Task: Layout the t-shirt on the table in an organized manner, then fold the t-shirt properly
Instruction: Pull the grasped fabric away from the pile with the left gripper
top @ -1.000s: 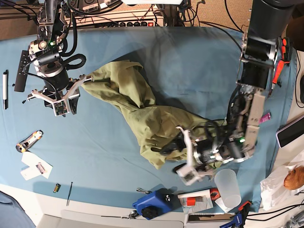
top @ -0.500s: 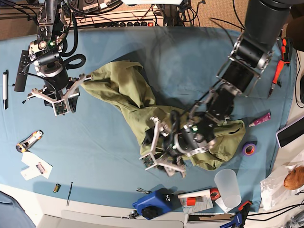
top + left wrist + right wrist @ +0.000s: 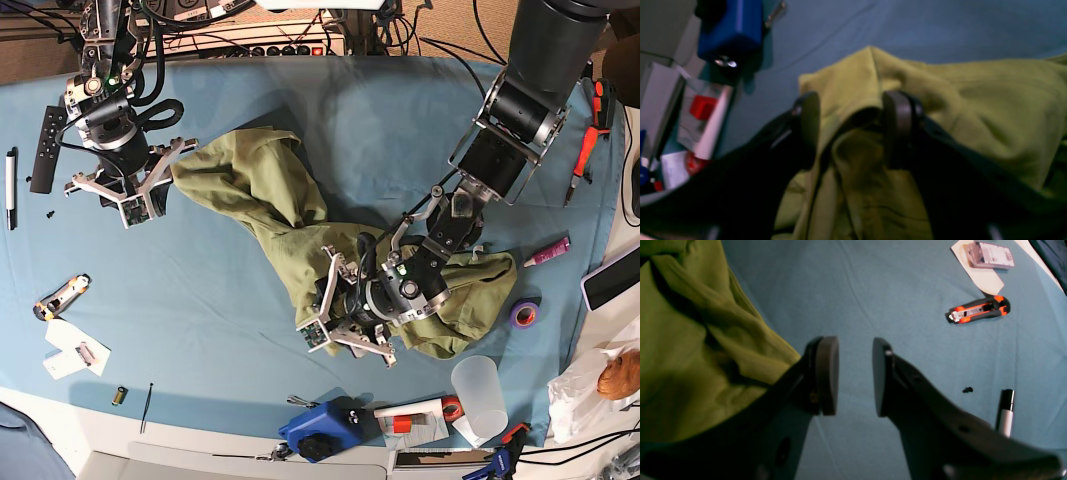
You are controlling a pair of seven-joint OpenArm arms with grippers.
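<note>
Little of the task looks done: the t-shirt lies bunched in a crumpled diagonal heap across the middle of the bench, with no sleeve or hem spread flat, so both the laying out and all the folding remain. The left end effector sits low at the heap's near end, its pads apart with a ridge of olive cloth rising between them (whether they pinch it yet is hard to tell in the blurred wrist view). The right end effector hovers beside the shirt's far corner, jaws parted over bare blue cloth, holding nothing.
</note>
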